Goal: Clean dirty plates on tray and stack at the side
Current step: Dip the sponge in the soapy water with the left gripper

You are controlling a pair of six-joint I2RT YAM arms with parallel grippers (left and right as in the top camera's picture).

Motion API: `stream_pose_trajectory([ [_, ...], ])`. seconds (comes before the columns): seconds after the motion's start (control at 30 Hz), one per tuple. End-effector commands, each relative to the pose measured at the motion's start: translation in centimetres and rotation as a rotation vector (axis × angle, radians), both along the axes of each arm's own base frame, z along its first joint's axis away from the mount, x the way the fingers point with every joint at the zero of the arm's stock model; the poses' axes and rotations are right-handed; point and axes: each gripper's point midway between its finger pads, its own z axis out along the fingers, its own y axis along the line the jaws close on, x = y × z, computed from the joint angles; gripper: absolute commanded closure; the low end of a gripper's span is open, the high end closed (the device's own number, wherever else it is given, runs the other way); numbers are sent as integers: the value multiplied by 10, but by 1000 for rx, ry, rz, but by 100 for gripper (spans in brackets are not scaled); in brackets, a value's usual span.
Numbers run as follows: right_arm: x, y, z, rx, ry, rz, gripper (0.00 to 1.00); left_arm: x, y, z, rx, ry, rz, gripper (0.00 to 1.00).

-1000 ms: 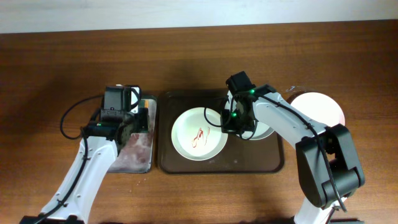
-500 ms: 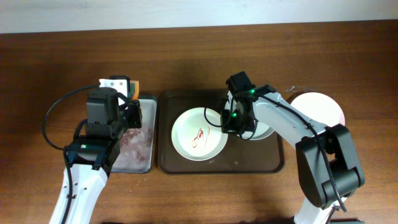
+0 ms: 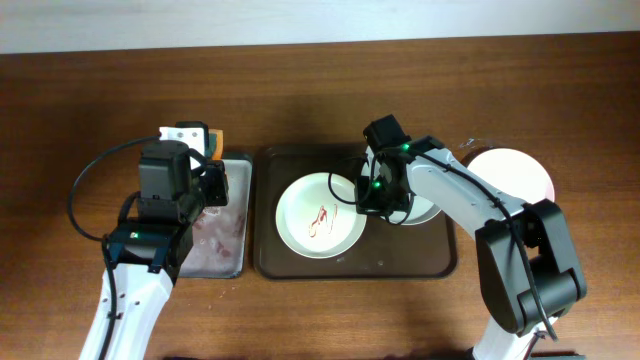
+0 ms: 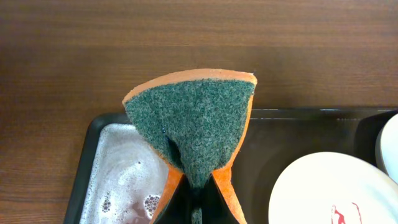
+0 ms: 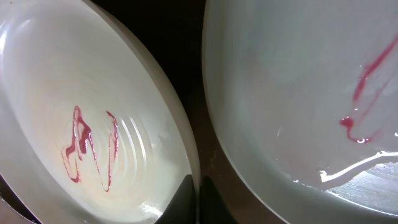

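Note:
A plate with a red sauce smear lies at the left of the dark brown tray. My right gripper is shut on its right rim, as the right wrist view shows. A second smeared plate lies next to it on the tray, mostly under my right arm in the overhead view. A third plate sits on the table right of the tray. My left gripper is shut on an orange sponge with a green pad, held above the small tray's far end.
A smaller black-rimmed tray with pinkish soapy water stands left of the brown tray. Bare wood table lies all round.
My left arm has lifted the sponge out of the soapy water. My right arm has not moved.

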Motion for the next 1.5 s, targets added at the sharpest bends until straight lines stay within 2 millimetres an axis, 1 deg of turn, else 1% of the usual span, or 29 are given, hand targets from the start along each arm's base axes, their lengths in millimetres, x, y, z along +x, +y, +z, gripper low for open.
stream_pose_trajectory([
  [0.0, -4, -2, -7, -24, 17, 1, 96, 1, 4, 14, 15, -38, 4, 100],
  [0.1, -4, -2, -7, -23, 17, 1, 96, -2, 4, 8, 18, -14, 5, 100],
  [0.17, -4, -2, -7, -23, 17, 1, 96, -5, 5, -1, 23, 24, 4, 100],
  [0.23, -4, -2, -7, -23, 17, 1, 96, -9, 5, -16, 30, 87, 3, 100],
  [0.4, -4, -2, -7, -23, 17, 1, 96, -21, 6, -74, 42, 312, 18, 100],
  [0.53, -4, -2, -7, -23, 17, 1, 96, -30, 7, -127, 23, 503, 66, 100],
  [0.63, -4, -2, -7, -23, 17, 1, 96, -39, 6, -155, 10, 608, 95, 100],
  [0.7, -4, -2, -7, -23, 17, 1, 96, -43, -1, -165, -23, 649, 75, 100],
  [0.8, -4, -2, -7, -23, 17, 1, 96, -41, -16, -167, -93, 656, 31, 100],
  [0.83, -4, -2, -7, -23, 17, 1, 96, -38, -23, -165, -127, 644, 8, 100],
  [0.97, -4, -2, -7, -23, 17, 1, 96, -25, -37, -159, -194, 588, -40, 100],
  [1.03, -4, -2, -7, -24, 18, 1, 96, -15, -37, -155, -197, 545, -45, 100],
  [1.13, -4, -2, -7, -23, 17, 1, 96, -7, -39, -152, -201, 509, -50, 100],
  [1.3, -4, -2, -7, -24, 18, 1, 96, -2, -39, -150, -202, 489, -52, 100],
  [1.47, -4, -2, -7, -24, 18, 1, 96, 9, -40, -144, -211, 440, -53, 100],
])
